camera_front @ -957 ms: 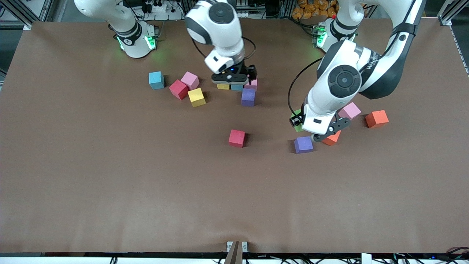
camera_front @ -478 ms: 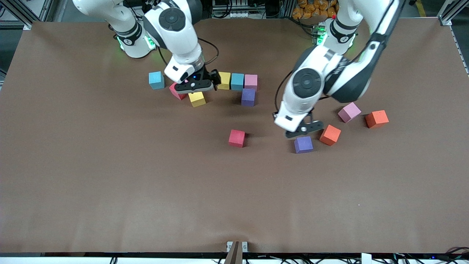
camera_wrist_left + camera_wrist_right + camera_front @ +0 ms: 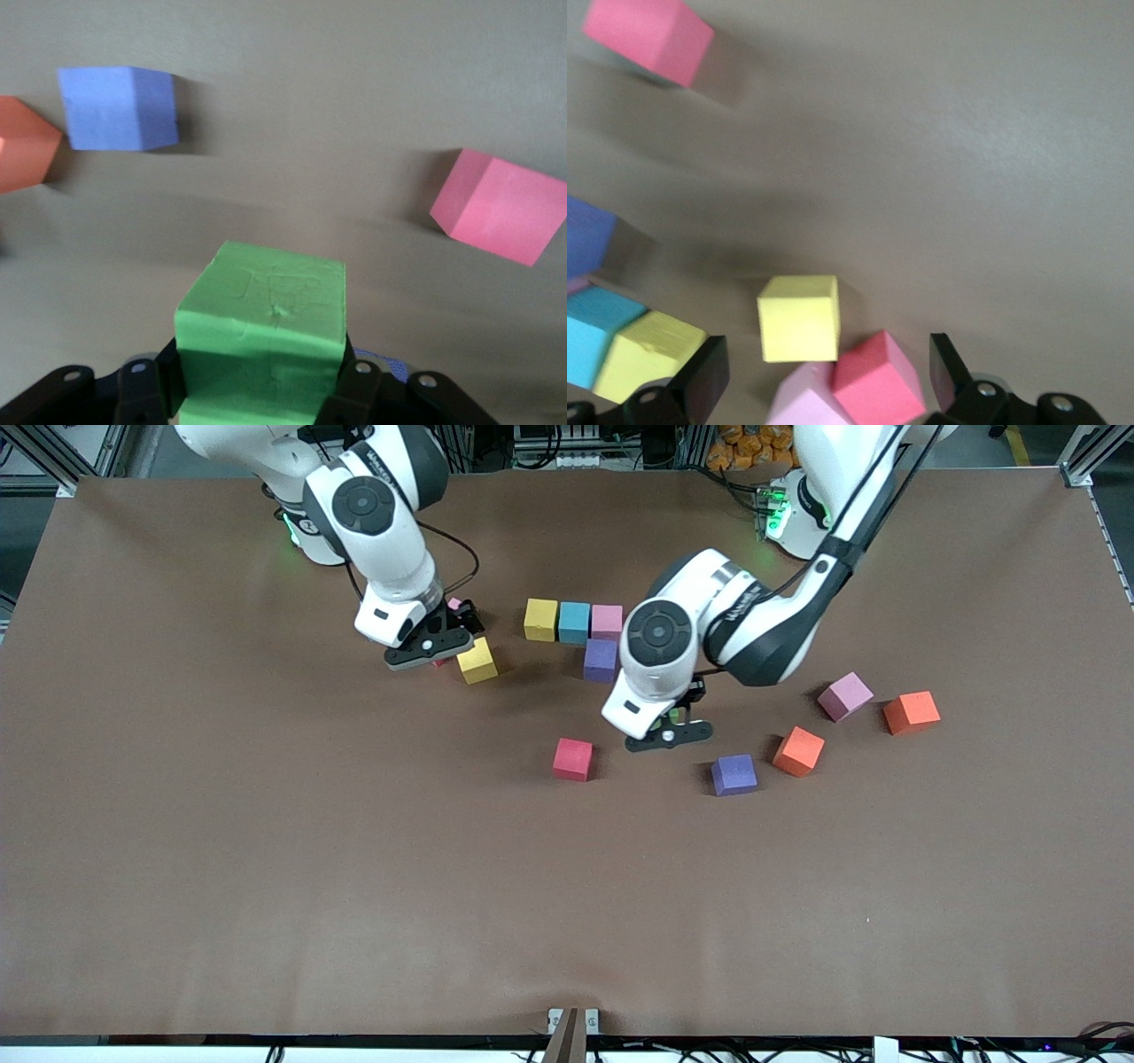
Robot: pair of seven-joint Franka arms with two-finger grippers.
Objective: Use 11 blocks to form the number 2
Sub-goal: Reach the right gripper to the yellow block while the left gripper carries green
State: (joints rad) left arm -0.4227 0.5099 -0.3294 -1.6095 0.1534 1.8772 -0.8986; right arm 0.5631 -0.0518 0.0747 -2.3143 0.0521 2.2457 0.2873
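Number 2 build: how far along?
Done: four blocks placed, a row of yellow, sky blue and pink, with purple below the pink. In hand: left gripper shut on the green block, in the air near the purple one. Right gripper open over the loose cluster. Seven spots left.

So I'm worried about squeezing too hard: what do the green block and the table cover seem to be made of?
The green block, held in the left gripper, looks like soft matte foam: no shine, with small dents and creases pressed into its top face. The table cover looks like dull brown paper or thin matte sheet, with faint ripples near the camera edge; which one is unclear.
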